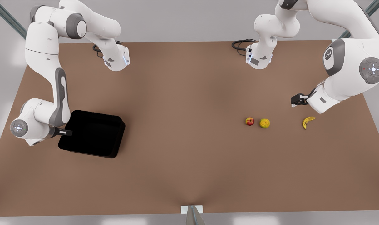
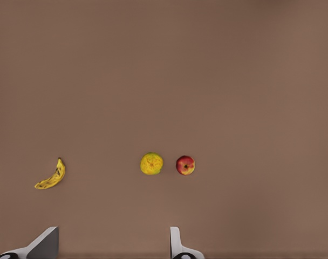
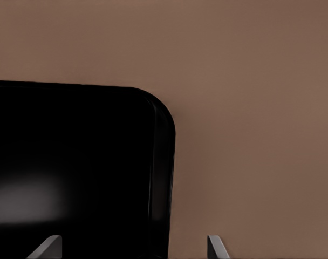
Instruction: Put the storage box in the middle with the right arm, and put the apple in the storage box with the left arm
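The black storage box (image 1: 118, 141) sits on the table at the front view's left. My right gripper (image 1: 66, 132) hangs over the box's outer edge and is open. In the right wrist view its fingertips straddle the rim (image 3: 163, 162), one over the box's inside and one over bare table. The small red apple (image 1: 249, 121) (image 2: 185, 165) lies on the table at the front view's right. My left gripper (image 1: 297, 100) (image 2: 111, 245) hovers open above the table, off to the side of the apple and apart from it, with nothing between its fingers.
A yellow-green round fruit (image 1: 264, 123) (image 2: 151, 163) lies right beside the apple. A banana (image 1: 308, 122) (image 2: 52, 177) lies farther toward the front view's right, near the left gripper. The brown table (image 1: 189, 125) has wide bare room in its middle. Cables lie at the far edge.
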Available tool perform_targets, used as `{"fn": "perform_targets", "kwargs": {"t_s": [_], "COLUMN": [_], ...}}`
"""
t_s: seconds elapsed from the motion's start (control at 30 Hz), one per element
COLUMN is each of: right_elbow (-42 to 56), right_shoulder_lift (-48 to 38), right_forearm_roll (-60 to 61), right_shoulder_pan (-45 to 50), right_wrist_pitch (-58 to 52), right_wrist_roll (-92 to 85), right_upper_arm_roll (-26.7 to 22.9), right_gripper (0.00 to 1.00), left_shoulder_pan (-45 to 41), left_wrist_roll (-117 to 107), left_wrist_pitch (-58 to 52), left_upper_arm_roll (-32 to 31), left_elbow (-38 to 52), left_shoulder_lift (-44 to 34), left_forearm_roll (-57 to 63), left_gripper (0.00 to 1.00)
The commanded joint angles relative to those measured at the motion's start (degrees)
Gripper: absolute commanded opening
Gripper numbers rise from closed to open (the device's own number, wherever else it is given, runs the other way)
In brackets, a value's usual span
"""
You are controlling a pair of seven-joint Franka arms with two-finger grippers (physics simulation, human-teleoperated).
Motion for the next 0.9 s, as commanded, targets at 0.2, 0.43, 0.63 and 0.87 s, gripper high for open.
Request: {"fn": "perform_targets", "kwargs": {"t_s": [0.2,0.43,0.63,0.87], "right_elbow": [-6.52,-5.82,-3.45,0.77], "right_shoulder_lift": [1.73,2.61,4.37,2.88], "right_forearm_roll": [1.61,1.44,1.52,1.44], "right_shoulder_pan": [-0.24,-0.07,-0.15,0.11], "right_wrist_pitch": [7.51,7.07,6.8,2.85], "right_wrist_roll": [-1.11,-1.9,-3.83,-6.73], "right_upper_arm_roll": [-1.1,-1.1,-1.01,1.8], "right_gripper": [1.0,0.59,0.25,0.21], "left_shoulder_pan": [0.0,0.0,-0.09,0.0], "left_wrist_roll": [0.22,0.22,0.22,0.22], "left_wrist_pitch": [-0.5,-1.11,-1.55,-1.29], "left_upper_arm_roll": [-0.19,-0.19,-0.19,-0.28], "left_elbow": [0.03,0.03,0.03,0.11], "left_shoulder_lift": [0.11,-0.06,0.02,0.2], "left_forearm_roll": [-0.04,0.05,-0.04,-0.04], "left_gripper": [1.0,1.0,1.0,1.0]}}
